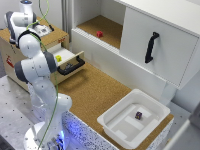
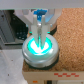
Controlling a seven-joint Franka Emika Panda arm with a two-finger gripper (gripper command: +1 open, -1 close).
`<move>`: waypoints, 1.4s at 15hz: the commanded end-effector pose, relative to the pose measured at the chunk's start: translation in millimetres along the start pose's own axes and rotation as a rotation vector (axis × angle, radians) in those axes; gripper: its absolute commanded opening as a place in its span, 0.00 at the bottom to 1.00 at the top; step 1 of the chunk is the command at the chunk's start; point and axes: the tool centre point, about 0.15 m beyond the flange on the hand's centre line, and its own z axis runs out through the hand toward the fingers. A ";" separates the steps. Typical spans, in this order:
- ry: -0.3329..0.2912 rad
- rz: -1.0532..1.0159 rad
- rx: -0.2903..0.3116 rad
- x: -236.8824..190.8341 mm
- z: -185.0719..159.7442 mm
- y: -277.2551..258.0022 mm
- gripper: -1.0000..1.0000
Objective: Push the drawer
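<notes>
A: Where's the drawer [image 1: 69, 62] sitting, and how much room is around it?

B: It's pulled out of the low wooden box [image 1: 15, 55] at the exterior view's left, front pointing toward the cork worktop [image 1: 95, 92]. The open cork stretches from the drawer's front to the white plastic tub [image 1: 131, 119], which lies well apart at the lower right. The arm [image 1: 35, 65] rises from its base at the lower left and crosses in front of the box, covering part of the drawer's near side.

A: And behind it?

B: A long white cabinet runs along the far edge of the cork, with an open cork-floored bay holding a small red object [image 1: 99, 34], and a large white door [image 1: 155, 47] with a vertical black handle further right.

A: What does the drawer look like?

B: Light wood front, a horizontal black bar handle [image 1: 71, 67] across it, white inside. A small yellow object [image 1: 58, 58] rests in the white interior (the tub holds a small dark cube [image 1: 138, 115]).

A: The pincer?

B: In the exterior view the gripper [image 1: 42, 30] is above the top of the wooden box, behind the drawer. The wrist view is blurry: a pale fingered part [image 2: 40, 22] above a glowing teal ring, cork to one side. I can't tell how far, if at all, the fingers are parted, but there's nothing to be seen between them.
</notes>
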 end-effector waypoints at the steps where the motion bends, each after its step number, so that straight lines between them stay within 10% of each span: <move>1: 0.062 0.012 -0.099 -50.5 -30.2 0.6 1.00; 21: 0.019 0.881 -0.140 -305.9 -17.8 155.8 1.00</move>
